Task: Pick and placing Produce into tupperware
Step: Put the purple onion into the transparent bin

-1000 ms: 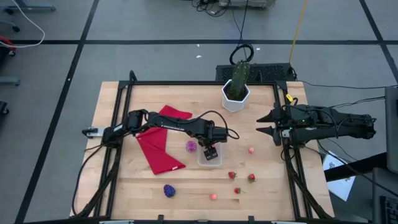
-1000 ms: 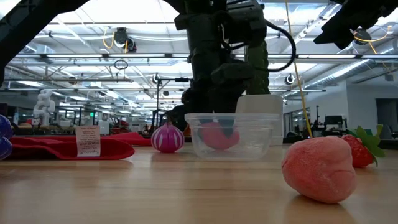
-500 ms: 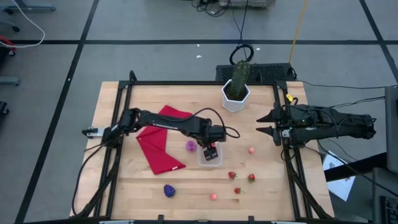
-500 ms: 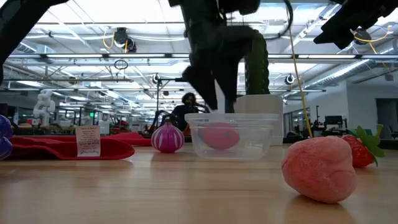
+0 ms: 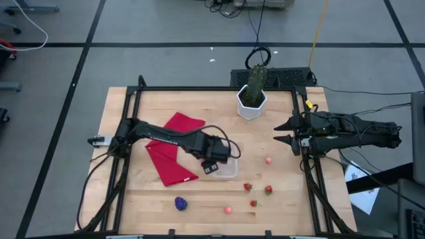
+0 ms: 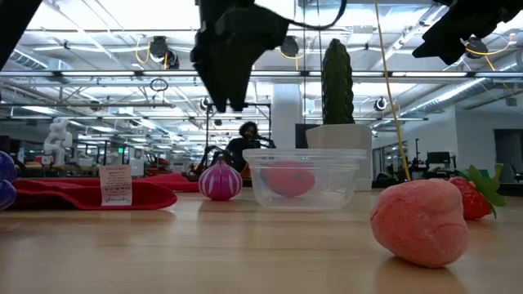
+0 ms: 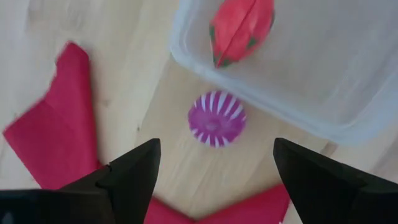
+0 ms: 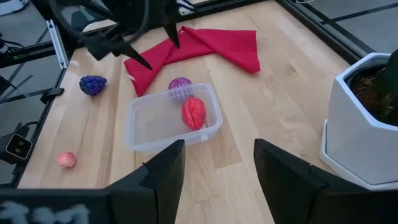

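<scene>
- Where the left gripper (image 7: pixel 214 167) hangs above the table with its jaws spread and nothing between them, the purple striped ball (image 7: pixel 216 118) lies just beyond its fingertips, on bare wood.
- That ball sits just beside the clear container (image 7: pixel 323 93), close to its rim but outside it; whether the two touch cannot be told.
- One red fruit (image 7: pixel 241 29) with green markings lies inside the container, near the wall that faces the ball.
- A red cloth (image 7: pixel 48 130) spreads on the wood on the other side of the ball, so the ball lies between cloth and container.
- From above, the left gripper (image 5: pixel 214 164) sits over the container's left edge, hiding the ball.
- Loose pieces lie nearer the front edge of the table (image 5: pixel 133 199): a dark purple cluster (image 5: pixel 180 202), a pink piece (image 5: pixel 228 210) and three small red ones (image 5: pixel 248 187), with another pink one (image 5: pixel 268 160) to the container's right.
- Farther back stands a white pot (image 5: pixel 252 105) holding a green cactus (image 5: pixel 257 79).
- The right gripper (image 5: pixel 277 131) waits at the table's right edge, well apart from the container, its jaws parted and holding nothing.
</scene>
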